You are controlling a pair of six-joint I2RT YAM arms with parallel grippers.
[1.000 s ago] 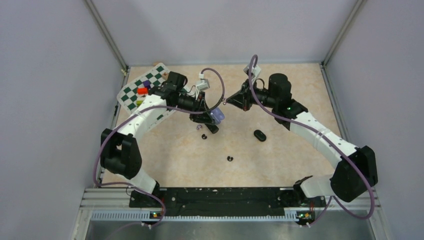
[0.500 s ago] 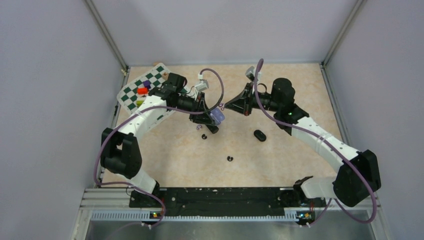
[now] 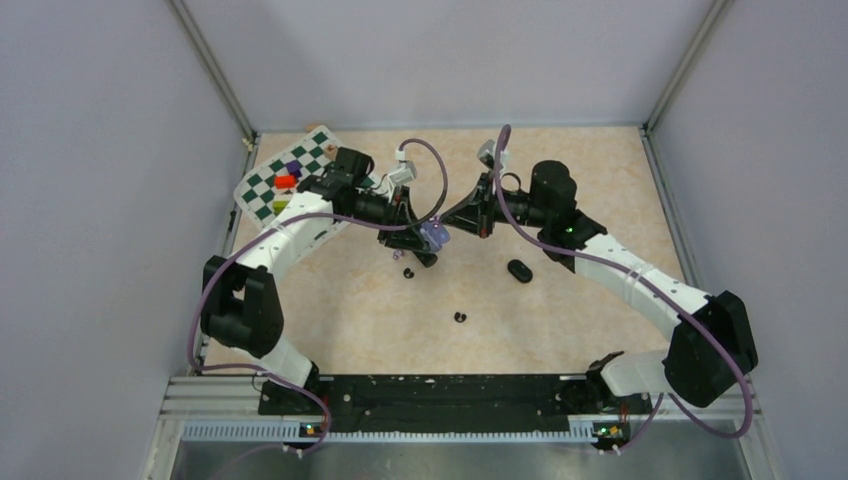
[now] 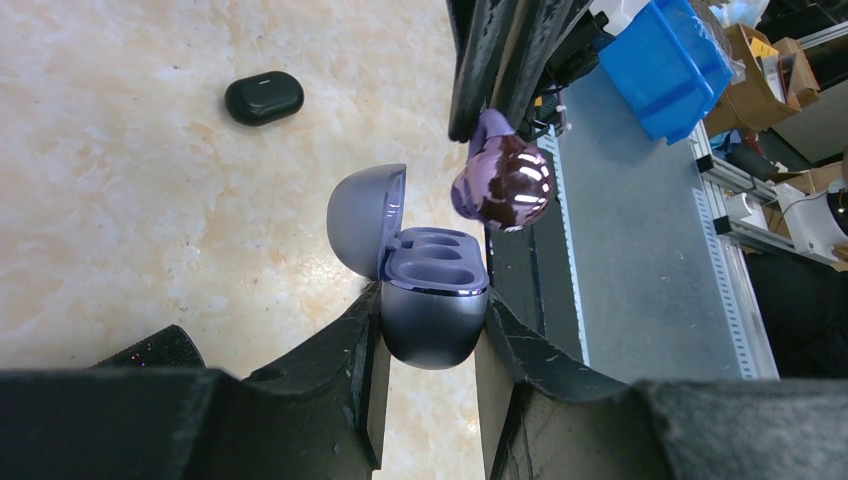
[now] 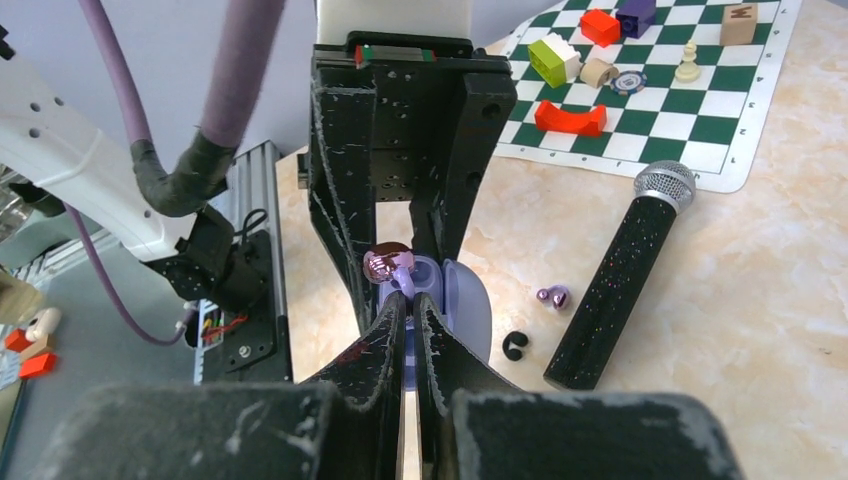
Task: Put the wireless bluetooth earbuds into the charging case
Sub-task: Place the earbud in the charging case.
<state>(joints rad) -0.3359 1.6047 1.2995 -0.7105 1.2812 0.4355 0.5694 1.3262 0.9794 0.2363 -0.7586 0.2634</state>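
Note:
My left gripper (image 4: 428, 335) is shut on an open pale purple charging case (image 4: 432, 300), lid back, both sockets bare, held above the table (image 3: 432, 234). My right gripper (image 5: 407, 300) is shut on the stem of a glossy purple earbud (image 5: 388, 264), which hangs just above the case's sockets (image 4: 502, 183). Both grippers meet at mid table (image 3: 442, 222). A second purple earbud (image 5: 552, 296) lies on the table beside the microphone. One black earbud (image 5: 515, 345) lies near it (image 3: 408, 272); another black earbud (image 3: 460, 318) lies nearer the front. A closed black case (image 3: 519, 271) lies right of centre (image 4: 264, 97).
A long black microphone (image 5: 620, 273) with a silver head lies under the left gripper. A green-and-white chequered mat (image 3: 285, 183) with small coloured pieces lies at the back left. Frame posts stand at the back corners.
My right gripper has moved slightly forward with the purple earbud, from close by to right over the open case. The left gripper has held the case still.

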